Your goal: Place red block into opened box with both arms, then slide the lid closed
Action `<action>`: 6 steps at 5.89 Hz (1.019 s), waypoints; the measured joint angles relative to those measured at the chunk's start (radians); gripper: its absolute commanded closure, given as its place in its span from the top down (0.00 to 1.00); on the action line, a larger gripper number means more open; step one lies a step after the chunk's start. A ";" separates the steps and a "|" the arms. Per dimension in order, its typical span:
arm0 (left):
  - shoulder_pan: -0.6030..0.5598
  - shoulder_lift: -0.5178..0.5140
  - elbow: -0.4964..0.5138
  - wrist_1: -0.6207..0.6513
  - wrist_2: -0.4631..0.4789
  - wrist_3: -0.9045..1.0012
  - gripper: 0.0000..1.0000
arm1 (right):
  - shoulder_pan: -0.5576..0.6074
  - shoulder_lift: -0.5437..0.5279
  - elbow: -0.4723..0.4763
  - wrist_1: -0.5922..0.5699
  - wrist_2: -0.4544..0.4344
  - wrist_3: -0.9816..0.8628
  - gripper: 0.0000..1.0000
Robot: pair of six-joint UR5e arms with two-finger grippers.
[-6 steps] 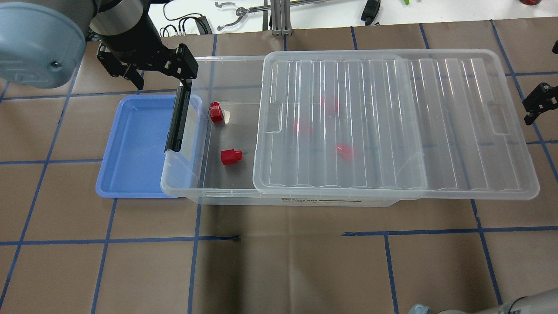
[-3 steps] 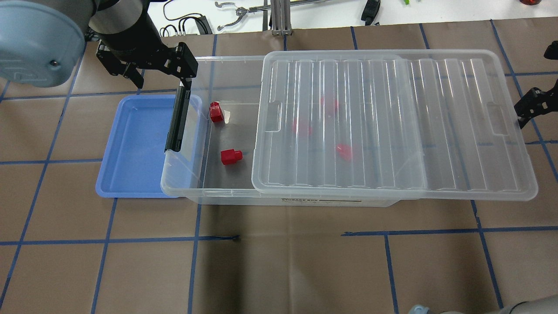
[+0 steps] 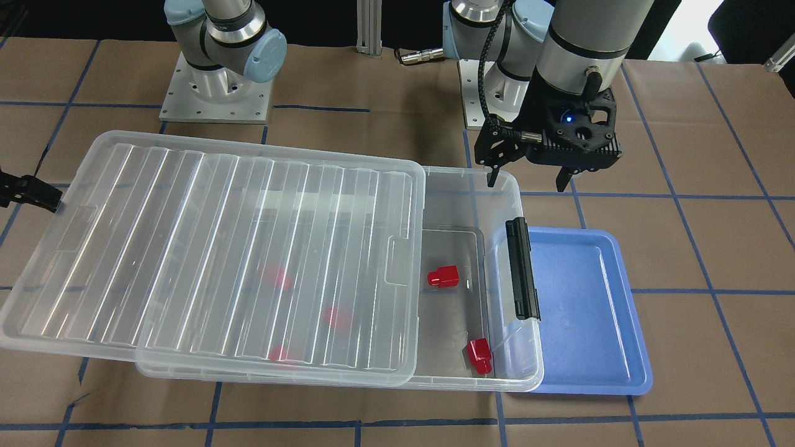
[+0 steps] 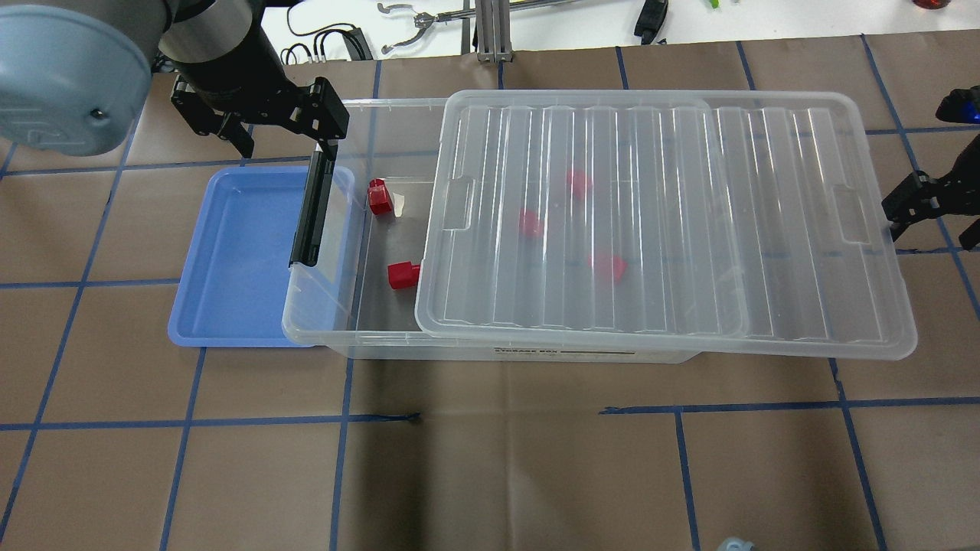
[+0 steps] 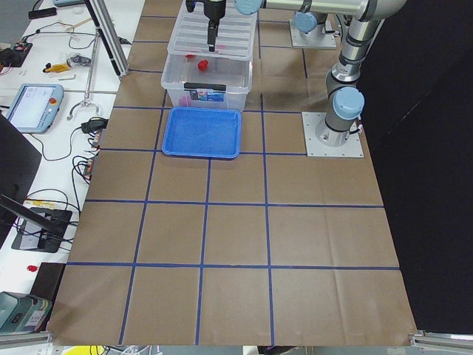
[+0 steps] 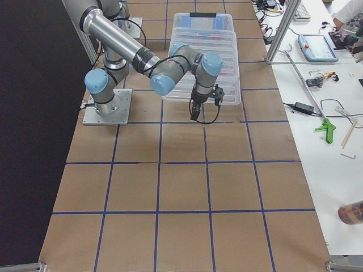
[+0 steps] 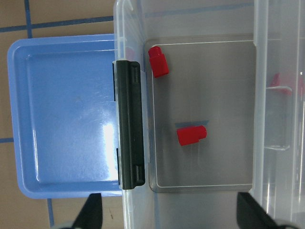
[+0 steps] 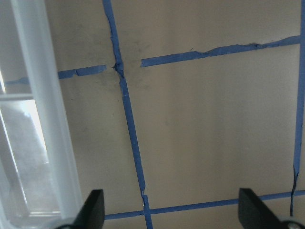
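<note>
Lid (image 4: pixel 666 222) slid toward clip end; right gripper (image 4: pixel 928 222) followed. At left: left gripper (image 4: pixel 285 141) spread, empty, over box (image 4: pixel 321 310) corner beside blue tray (image 4: pixel 230 252). One red block (image 4: pixel 379 197) on box floor uncovered, second red block (image 4: pixel 400 275) at lid edge, three under lid. Right gripper spread, finger at lid's short end. Judged best: push level, straight along rim, else lid may skew. Brown paper tabletop (image 4: pixel 490 467), blue tape grid; bench (image 4: pixel 574 19) beyond.

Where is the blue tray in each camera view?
Front-facing: blue tray at lower right.
Overhead: tray at left.
Left side view: tray at upper middle.
Right side view: not in it.
Left wrist: tray fills the left half.
Right wrist: not in it.
Landmark: the black clip on the box, bordering the tray.
</note>
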 measured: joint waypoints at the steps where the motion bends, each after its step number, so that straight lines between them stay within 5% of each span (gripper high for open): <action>1: 0.000 -0.002 0.000 0.000 -0.001 0.000 0.98 | 0.014 -0.001 0.003 -0.001 0.003 0.003 1.00; 6: -0.002 0.015 -0.017 -0.011 0.001 0.000 0.99 | 0.051 -0.002 0.005 0.001 0.054 0.033 1.00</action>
